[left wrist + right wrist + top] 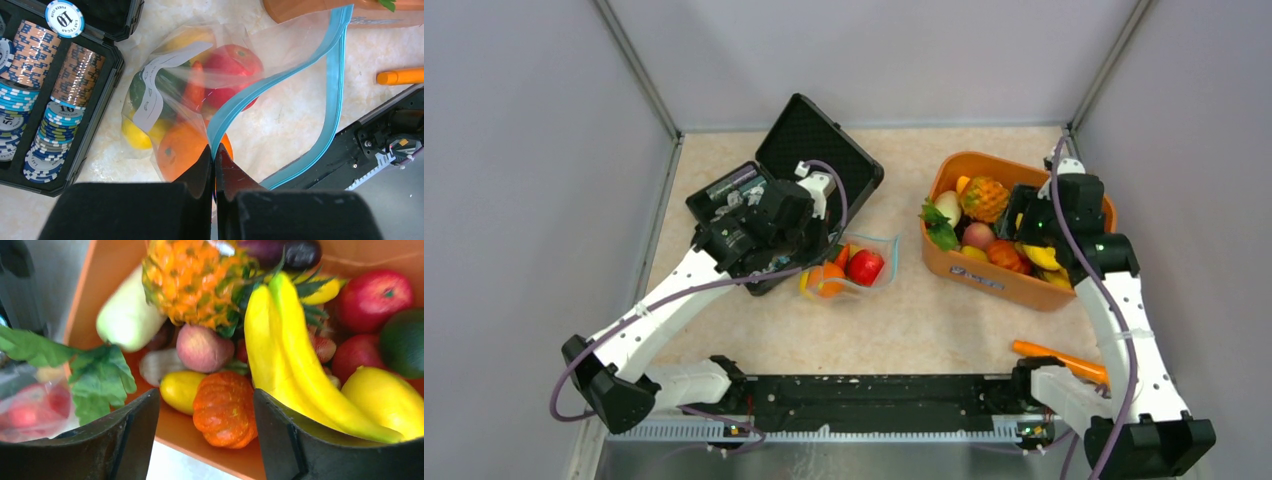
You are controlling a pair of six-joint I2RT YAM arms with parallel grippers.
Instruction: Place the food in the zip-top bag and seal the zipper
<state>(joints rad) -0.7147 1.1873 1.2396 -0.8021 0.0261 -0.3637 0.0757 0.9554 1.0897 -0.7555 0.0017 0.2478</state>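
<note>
Under the left tool (214, 150), zipper (334, 85) end hidden.

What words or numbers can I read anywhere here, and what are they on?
"10" and "POKER CLUB": the loose poker chip in the black case.
"50": a stacked chip at the case's left.
White label patch on the zip-top bag: marks too blurred to read.
Sticker on the orange basket: too small to read.

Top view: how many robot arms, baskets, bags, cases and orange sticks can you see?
Robot arms: 2
Orange basket: 1
Zip-top bag: 1
Black case: 1
Orange stick: 1
Total: 6
</note>
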